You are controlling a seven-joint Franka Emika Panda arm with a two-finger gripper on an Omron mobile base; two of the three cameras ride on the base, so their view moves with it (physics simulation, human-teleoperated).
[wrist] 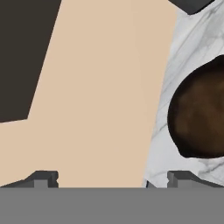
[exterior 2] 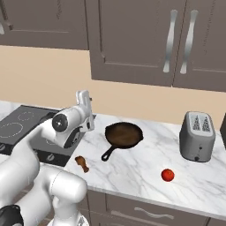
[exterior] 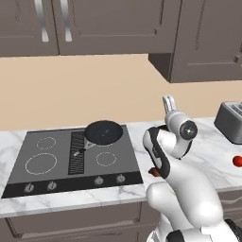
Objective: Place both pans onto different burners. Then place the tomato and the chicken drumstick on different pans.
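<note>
Claw [exterior 2: 84, 98]: jaws apart, empty | brown pan [exterior 2: 124, 134]: on counter to claw's right and lower, handle pointing near-left | black skillet [exterior: 103, 132]: on far burner.

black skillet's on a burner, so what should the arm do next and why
Probably swing the open fingers right and down toward the brown pan, aiming for its handle. The black skillet already sits on a rear burner of the cooktop, while the brown pan lies on the marble counter, and the tomato and drumstick lie off any pan.
</note>
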